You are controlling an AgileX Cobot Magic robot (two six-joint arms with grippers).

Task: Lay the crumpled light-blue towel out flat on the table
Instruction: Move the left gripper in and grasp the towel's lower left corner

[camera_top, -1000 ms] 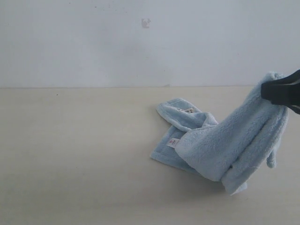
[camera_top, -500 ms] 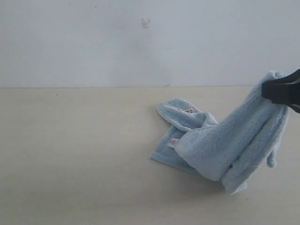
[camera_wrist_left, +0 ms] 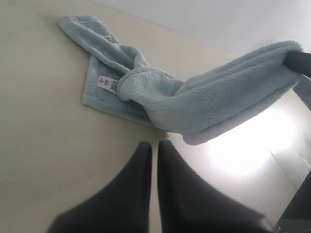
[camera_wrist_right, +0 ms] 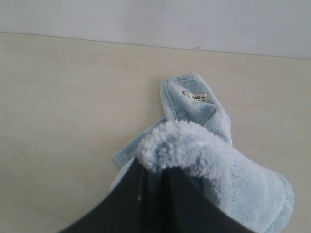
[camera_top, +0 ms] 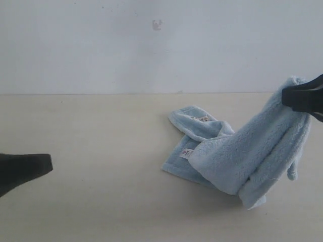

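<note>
The light-blue towel (camera_top: 237, 151) lies partly on the beige table (camera_top: 101, 141), right of centre. One end is lifted high at the right edge, where my right gripper (camera_top: 288, 97) is shut on it. In the right wrist view a fluffy bunch of towel (camera_wrist_right: 177, 145) bulges out above the pinching gripper (camera_wrist_right: 156, 172). White labels (camera_top: 186, 153) show on the part still lying flat. My left gripper (camera_top: 48, 164) has come in at the far left, shut and empty, well away from the towel. In the left wrist view its gripper (camera_wrist_left: 154, 144) points toward the towel (camera_wrist_left: 194, 102).
A white wall (camera_top: 151, 45) stands behind the table, with a small mark (camera_top: 157, 24) on it. Bare tabletop stretches between my left gripper and the towel.
My left gripper has entered the exterior view at the lower left. The right gripper and the lifted towel have stayed where they were.
</note>
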